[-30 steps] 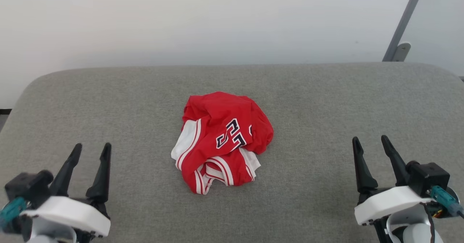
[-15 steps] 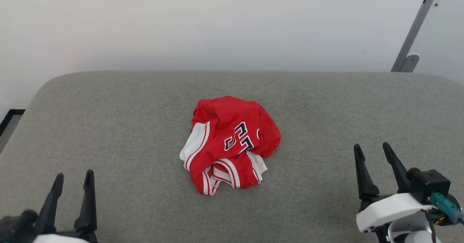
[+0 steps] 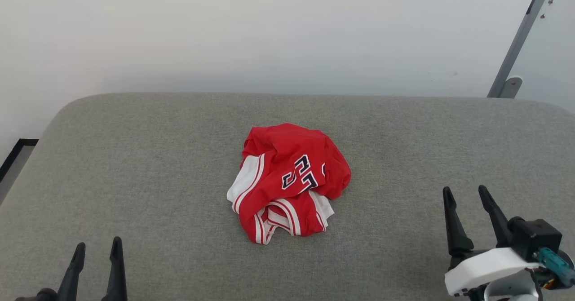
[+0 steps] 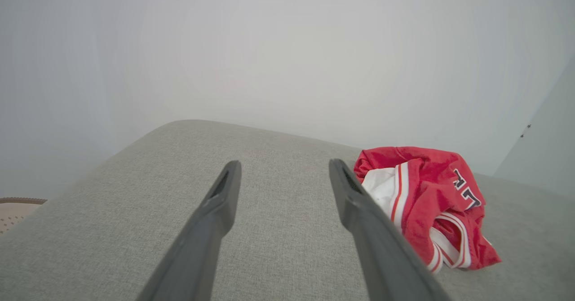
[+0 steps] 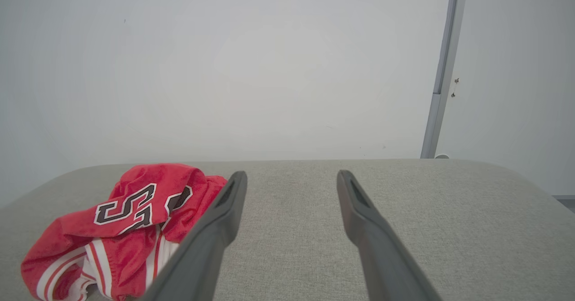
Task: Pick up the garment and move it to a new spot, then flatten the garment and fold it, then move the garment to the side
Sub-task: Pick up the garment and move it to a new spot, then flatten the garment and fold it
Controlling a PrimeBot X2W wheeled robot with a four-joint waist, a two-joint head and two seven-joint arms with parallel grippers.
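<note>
Crumpled red-and-white jersey garment, lettering half-hidden, on grey fabric surface.
Cropped left tool, seven o'clock; right tool, four; both wide.

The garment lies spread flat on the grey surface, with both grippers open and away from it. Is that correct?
Not quite. The head view shows the garment crumpled in a heap, not spread flat. The left gripper and right gripper are open, away from it.
</note>
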